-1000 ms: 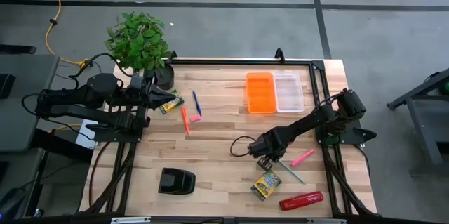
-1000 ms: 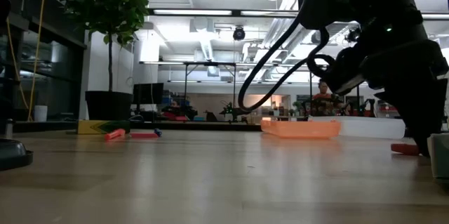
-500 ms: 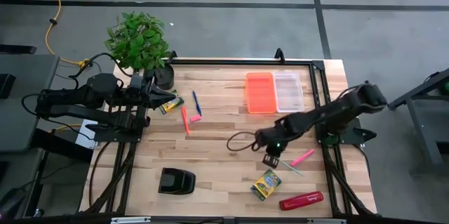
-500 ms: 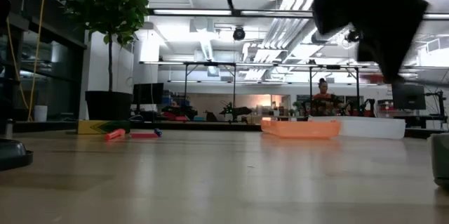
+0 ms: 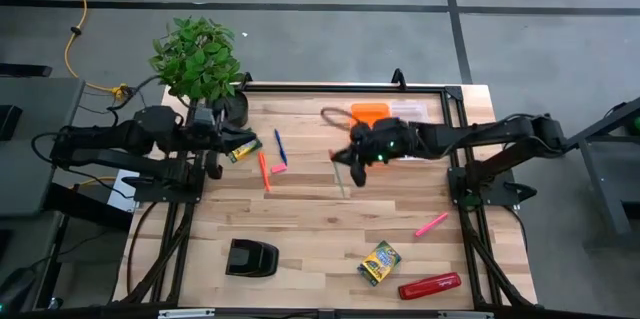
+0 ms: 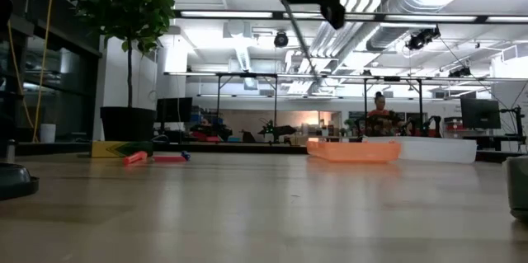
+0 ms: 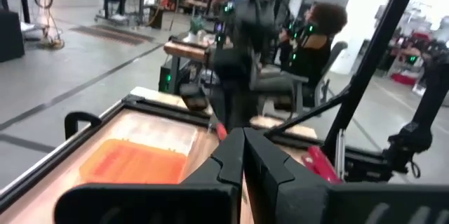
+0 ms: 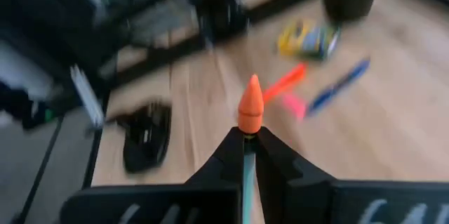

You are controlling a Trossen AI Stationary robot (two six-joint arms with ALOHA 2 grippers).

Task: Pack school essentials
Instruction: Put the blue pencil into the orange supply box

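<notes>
My right gripper (image 5: 348, 159) is high above the table's middle, near the orange tray (image 5: 368, 111), shut on a thin green pencil (image 5: 341, 177) with an orange tip (image 8: 250, 101). The low view shows the pencil (image 6: 299, 32) slanting in the air. My left gripper (image 5: 225, 140) is shut and empty at the far left, beside a yellow-green crayon box (image 5: 243, 149). A blue pen (image 5: 280, 146), an orange pen (image 5: 264, 171) and a pink eraser (image 5: 278, 168) lie flat nearby. A second crayon box (image 5: 379, 262) and a pink pen (image 5: 431, 224) lie near right. My right gripper pinches the green pencil's shaft (image 8: 245, 155) between its two fingers, just behind the orange tip, which sticks out above the fingertips. The pencil hangs crosswise to the fingers. It is lifted clear of the table and tilted.
A clear tray (image 5: 418, 111) sits beside the orange one, partly under my right arm. A red stapler (image 5: 430, 285) and a black blocky object (image 5: 251, 257) lie near the front edge. A potted plant (image 5: 200, 59) stands at the far left corner.
My right gripper has risen from the table's near right, by the second crayon box, and swung toward the far edge and left, to beside the orange tray. It has carried the green pencil up, clear of the table.
</notes>
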